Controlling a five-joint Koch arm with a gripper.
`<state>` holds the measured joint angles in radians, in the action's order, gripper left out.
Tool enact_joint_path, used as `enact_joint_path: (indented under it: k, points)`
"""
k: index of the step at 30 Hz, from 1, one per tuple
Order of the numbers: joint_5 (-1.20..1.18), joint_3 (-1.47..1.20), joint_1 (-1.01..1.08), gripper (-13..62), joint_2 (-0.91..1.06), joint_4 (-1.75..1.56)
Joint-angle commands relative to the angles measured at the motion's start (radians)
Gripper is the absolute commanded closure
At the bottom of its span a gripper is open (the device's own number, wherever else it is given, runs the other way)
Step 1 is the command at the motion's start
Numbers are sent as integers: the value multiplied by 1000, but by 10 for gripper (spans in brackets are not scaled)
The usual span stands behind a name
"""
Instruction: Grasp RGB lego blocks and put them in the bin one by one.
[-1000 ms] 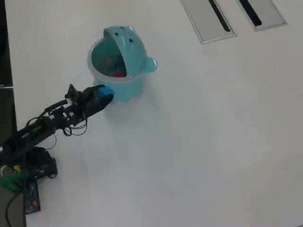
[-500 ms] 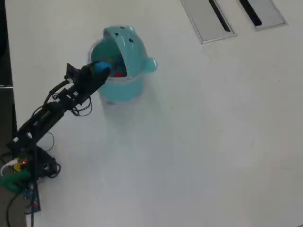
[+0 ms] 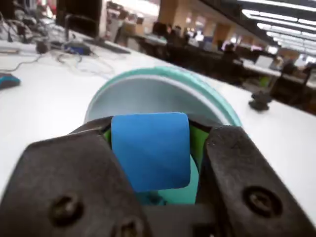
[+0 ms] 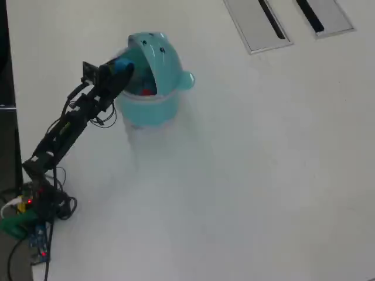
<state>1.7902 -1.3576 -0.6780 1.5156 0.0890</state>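
A light blue lego block point(image 3: 150, 150) fills the middle of the wrist view, and my gripper point(image 3: 154, 132) is shut on it, black jaws on both sides with green pads point(image 3: 198, 143) showing. Just beyond it lies the bin's pale rim point(image 3: 197, 81). From overhead, the gripper point(image 4: 122, 68) with the blue block point(image 4: 125, 65) hangs over the left edge of the teal bin point(image 4: 149, 114). The animal-face lid point(image 4: 159, 54) is tipped back. A red block point(image 4: 147, 92) lies inside the bin.
Two flat grey slotted panels point(image 4: 258, 23) point(image 4: 325, 14) lie at the top right of the white table point(image 4: 252, 175). The arm's base and cables point(image 4: 29, 216) sit at the lower left edge.
The arm has risen and swung the gripper with the blue block from beside the bin's front wall up over its left rim.
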Motion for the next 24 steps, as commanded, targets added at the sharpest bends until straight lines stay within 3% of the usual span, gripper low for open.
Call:
enact_joint_path:
  k: [1,8,11,17,20,24]
  points:
    - [14,132,-12,395,-12,-20]
    - [-40,190,-6,365,-84,-28]
    - [-169,379,-21,286,-195,43]
    - [-170,446,-23,278,-238,54]
    - [-170,446,-26,178,-245,55]
    - [-170,451,-25,179,-252,57]
